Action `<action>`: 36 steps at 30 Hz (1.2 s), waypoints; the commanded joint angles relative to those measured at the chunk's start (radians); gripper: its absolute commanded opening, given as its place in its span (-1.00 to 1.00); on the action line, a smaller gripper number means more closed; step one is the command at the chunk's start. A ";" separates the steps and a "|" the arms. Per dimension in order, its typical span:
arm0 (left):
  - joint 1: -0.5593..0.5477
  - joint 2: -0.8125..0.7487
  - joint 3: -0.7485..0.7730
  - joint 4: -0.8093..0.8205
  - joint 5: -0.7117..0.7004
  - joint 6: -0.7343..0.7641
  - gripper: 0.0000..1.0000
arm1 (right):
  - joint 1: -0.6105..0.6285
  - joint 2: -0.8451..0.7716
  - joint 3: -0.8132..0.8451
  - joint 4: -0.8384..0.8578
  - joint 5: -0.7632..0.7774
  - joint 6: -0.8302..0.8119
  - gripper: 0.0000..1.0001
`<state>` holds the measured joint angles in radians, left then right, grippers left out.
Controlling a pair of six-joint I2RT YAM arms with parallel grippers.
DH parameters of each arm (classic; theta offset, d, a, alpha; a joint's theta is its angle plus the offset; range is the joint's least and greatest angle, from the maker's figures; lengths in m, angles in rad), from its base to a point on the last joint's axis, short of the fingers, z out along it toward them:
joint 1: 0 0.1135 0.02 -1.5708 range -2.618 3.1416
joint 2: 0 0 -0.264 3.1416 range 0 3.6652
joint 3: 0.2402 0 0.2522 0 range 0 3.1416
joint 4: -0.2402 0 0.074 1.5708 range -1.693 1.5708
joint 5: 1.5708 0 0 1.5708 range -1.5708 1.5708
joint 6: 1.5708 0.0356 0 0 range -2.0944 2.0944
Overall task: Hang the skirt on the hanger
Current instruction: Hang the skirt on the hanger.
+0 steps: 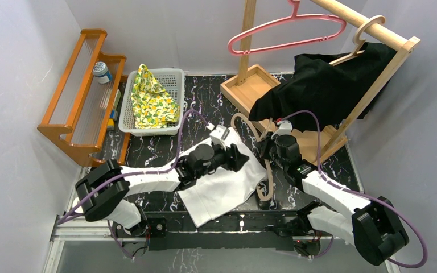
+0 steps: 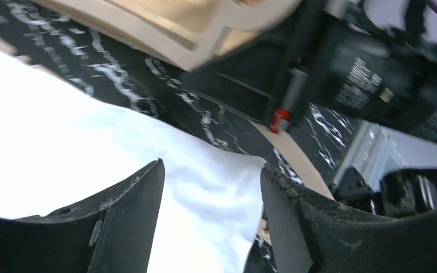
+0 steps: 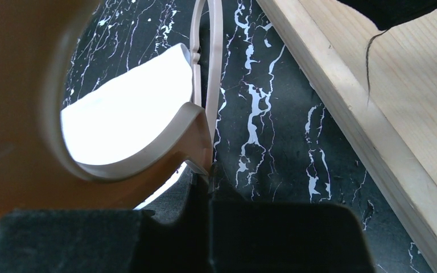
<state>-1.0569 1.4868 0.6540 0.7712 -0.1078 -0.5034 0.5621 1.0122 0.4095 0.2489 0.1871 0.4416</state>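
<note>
Right gripper (image 3: pixel 207 177) is clamped tight on the beige hanger (image 3: pixel 148 154), which runs 12-to-6 from above. White skirt (image 1: pixel 222 190) sits at its 9 o'clock, under the wide-open, empty left gripper (image 2: pixel 210 170).

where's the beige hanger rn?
Top view, centre-right: the beige hanger runs along the white skirt's right edge, held by the right gripper, just in front of the wooden rack's base.
</note>
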 commanded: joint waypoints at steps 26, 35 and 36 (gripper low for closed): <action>0.378 0.640 0.931 -1.050 0.059 -0.182 -0.04 | 0.001 0.076 -0.017 -0.028 -0.014 -0.019 -1.00; 0.374 0.755 1.091 -1.262 0.014 -0.151 -0.33 | 0.000 0.090 -0.021 -0.016 -0.024 -0.024 -1.00; 0.374 0.760 1.090 -1.271 0.016 -0.154 -0.34 | 0.001 0.093 -0.022 -0.011 -0.027 -0.025 -1.00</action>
<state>-0.6769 2.2185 1.7092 -0.3462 -0.0700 -0.6746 0.5621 1.0782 0.4095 0.3042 0.1844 0.4385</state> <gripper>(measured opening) 0.352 0.086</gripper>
